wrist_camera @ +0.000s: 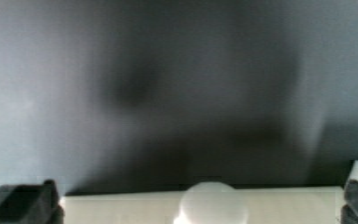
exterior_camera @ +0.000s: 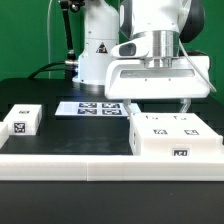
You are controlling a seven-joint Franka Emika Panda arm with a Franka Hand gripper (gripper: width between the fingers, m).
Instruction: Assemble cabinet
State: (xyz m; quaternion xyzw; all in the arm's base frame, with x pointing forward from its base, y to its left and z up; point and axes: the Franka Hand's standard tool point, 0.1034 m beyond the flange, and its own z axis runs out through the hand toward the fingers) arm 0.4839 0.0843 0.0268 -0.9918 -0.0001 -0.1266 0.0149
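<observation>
Spread wide, the hand [exterior_camera: 160, 103] is lowered just behind the cabinet [exterior_camera: 175, 135], which is sitting at four o'clock on the worktop [exterior_camera: 70, 135]. Risk, I judge: moving off-centre, it may be striking the cabinet's far edge and shoving it askew.

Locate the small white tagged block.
The small block sits at the exterior view's left, apart from the marker board, its nearest neighbour, and the cabinet box.

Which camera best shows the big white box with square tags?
The exterior view: the cabinet shows its top and tagged front. The wrist view catches only a blurred white strip, probably its top.
</observation>
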